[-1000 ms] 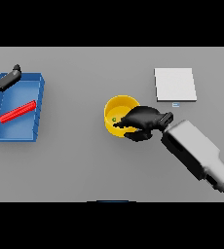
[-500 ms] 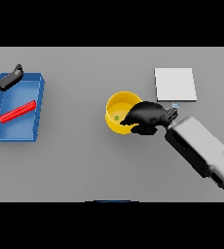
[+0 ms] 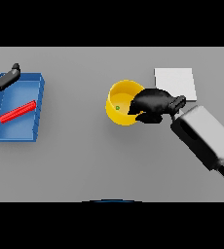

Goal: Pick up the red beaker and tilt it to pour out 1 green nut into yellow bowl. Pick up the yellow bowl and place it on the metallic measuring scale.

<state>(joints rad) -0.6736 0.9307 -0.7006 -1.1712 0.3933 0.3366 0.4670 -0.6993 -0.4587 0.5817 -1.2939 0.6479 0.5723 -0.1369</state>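
So the yellow bowl (image 3: pixel 120 108) is held up roughly over mid-desk, a bit right of centre, with the metallic measuring scale (image 3: pixel 175 83) just beyond it to the upper right; they're near each other but not touching as far as I can see; there's one green nut (image 3: pixel 117 108) lying inside on the bowl floor, so the pour looks done to me. The right hand (image 3: pixel 152 104) is on the bowl's right rim with its fingers curled over the edge, looks like a pinch on the wall, thumb side hidden so I can't say exactly how deep it bites.

Handling-wise I'd guess the bowl is light and rigid, smooth-walled, so probably a bit slippery; a rim pinch on one side means it'll want to tip away from the hand, and the nut is loose so it'll roll if that happens; keep it level.

The red beaker (image 3: pixel 17 112) is lying flat in the blue tray (image 3: pixel 38 95) at far left; the left hand (image 3: pixel 2 80) hovers at the tray's upper left corner, fingers spread, holding nothing; the grey desk (image 3: pixel 84 160) carries all of it except the bowl.
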